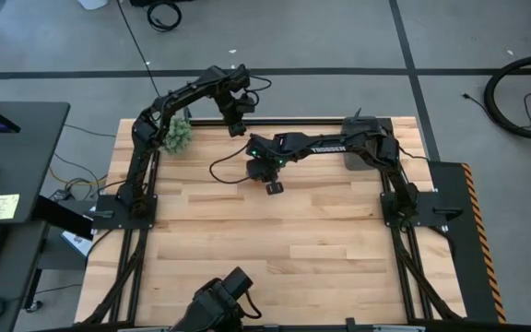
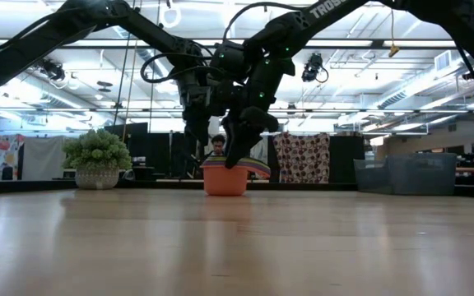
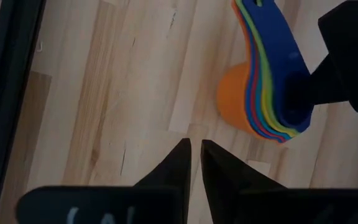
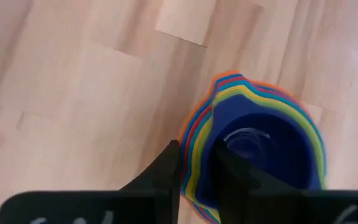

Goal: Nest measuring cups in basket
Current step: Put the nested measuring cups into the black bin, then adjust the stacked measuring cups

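One nested stack of measuring cups (image 3: 266, 93) is sitting on the single wooden table (image 1: 275, 249). At least six cups are showing in it: orange, red, light blue, yellow, green and dark blue, one of each; any further count is uncertain. One fuzzy green plant ball (image 1: 179, 136) is standing well apart from the stack. Two dark arms are reaching toward the stack, each carrying one gripper: left gripper (image 3: 194, 144) and right gripper (image 4: 196, 149).
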Controlling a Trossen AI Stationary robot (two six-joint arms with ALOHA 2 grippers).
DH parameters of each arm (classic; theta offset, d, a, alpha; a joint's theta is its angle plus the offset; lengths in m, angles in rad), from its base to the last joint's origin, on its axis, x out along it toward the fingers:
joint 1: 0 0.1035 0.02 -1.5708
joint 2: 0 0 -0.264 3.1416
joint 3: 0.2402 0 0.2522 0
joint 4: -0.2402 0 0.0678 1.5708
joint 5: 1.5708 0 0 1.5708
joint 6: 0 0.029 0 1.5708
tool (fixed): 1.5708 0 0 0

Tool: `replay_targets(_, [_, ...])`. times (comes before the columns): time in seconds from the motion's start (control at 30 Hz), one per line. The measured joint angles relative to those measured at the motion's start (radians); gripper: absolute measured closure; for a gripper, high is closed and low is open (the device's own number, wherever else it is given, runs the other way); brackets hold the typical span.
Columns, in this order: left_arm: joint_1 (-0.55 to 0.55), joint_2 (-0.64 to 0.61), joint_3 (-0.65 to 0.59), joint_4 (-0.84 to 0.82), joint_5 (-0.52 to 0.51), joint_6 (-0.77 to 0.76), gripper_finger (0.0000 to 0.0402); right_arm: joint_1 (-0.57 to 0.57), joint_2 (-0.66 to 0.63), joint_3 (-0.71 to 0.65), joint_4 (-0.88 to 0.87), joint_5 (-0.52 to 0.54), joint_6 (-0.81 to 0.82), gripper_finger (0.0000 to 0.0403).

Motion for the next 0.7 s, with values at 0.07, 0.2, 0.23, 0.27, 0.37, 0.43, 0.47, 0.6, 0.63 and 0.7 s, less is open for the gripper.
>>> replay_targets(0.07, [0.000,0.000,0.000,0.000,0.000,0.000,0.0361,0.002,0.002,-0.002,-0.004,-0.013,-0.002,0.0345])
replay_targets(0.2, [0.000,0.000,0.000,-0.002,0.000,0.000,0.0361,-0.002,0.016,-0.013,-0.041,-0.025,0.008,0.0390])
replay_targets(0.23, [0.000,0.000,0.000,-0.004,-0.001,0.001,0.0361,-0.004,0.017,-0.013,-0.046,-0.016,0.008,0.0395])
replay_targets(0.27, [0.000,0.000,0.000,-0.004,0.000,0.001,0.0361,-0.005,0.023,-0.016,-0.049,-0.013,0.008,0.0398])
replay_targets(0.37, [0.000,0.000,0.000,-0.006,0.000,0.001,0.0361,-0.010,0.024,-0.017,-0.049,-0.015,0.007,0.0389])
replay_targets(0.43, [0.000,0.000,0.000,-0.008,0.000,0.000,0.0361,-0.012,0.026,-0.018,-0.056,-0.018,0.006,0.0389])
replay_targets(0.47, [0.000,0.000,0.000,-0.010,0.000,0.000,0.0361,-0.013,0.026,-0.018,-0.055,-0.018,0.006,0.0392])
replay_targets(0.6, [0.000,0.000,0.000,-0.018,0.000,0.000,0.0361,-0.014,0.025,-0.016,-0.071,-0.020,0.007,0.0397])
replay_targets(0.63, [0.000,0.000,0.000,-0.018,0.000,0.000,0.0361,-0.014,0.024,-0.016,-0.078,-0.020,0.006,0.0395])
replay_targets(0.7, [0.000,0.000,0.000,-0.018,0.000,0.000,0.0361,-0.014,0.024,-0.016,-0.082,-0.020,0.006,0.0394])
